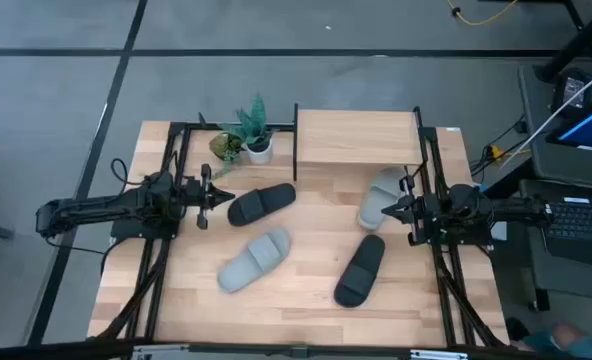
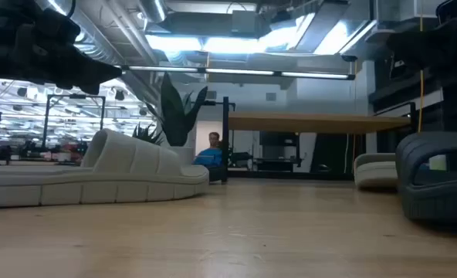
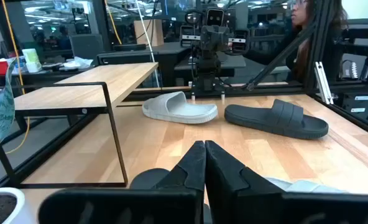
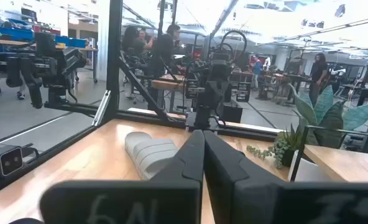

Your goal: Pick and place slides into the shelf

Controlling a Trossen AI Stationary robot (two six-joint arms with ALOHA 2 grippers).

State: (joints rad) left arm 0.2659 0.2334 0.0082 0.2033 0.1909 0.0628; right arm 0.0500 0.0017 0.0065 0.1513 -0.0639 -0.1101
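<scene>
Left gripper (image 1: 207, 194) hovers, fingers pressed together, a black rubber slide (image 1: 261, 203) just beside its tip. Right gripper (image 1: 408, 208), fingers likewise together, hovers near a pale grey slide (image 1: 381, 196), the light wooden-topped shelf (image 1: 356, 137) just beyond it.

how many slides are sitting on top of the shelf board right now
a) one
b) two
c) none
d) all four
c) In the high view the shelf top board is bare, and all four slides lie on the table: a black slide, a grey slide, another black slide and a pale slide by the right claw.
</scene>
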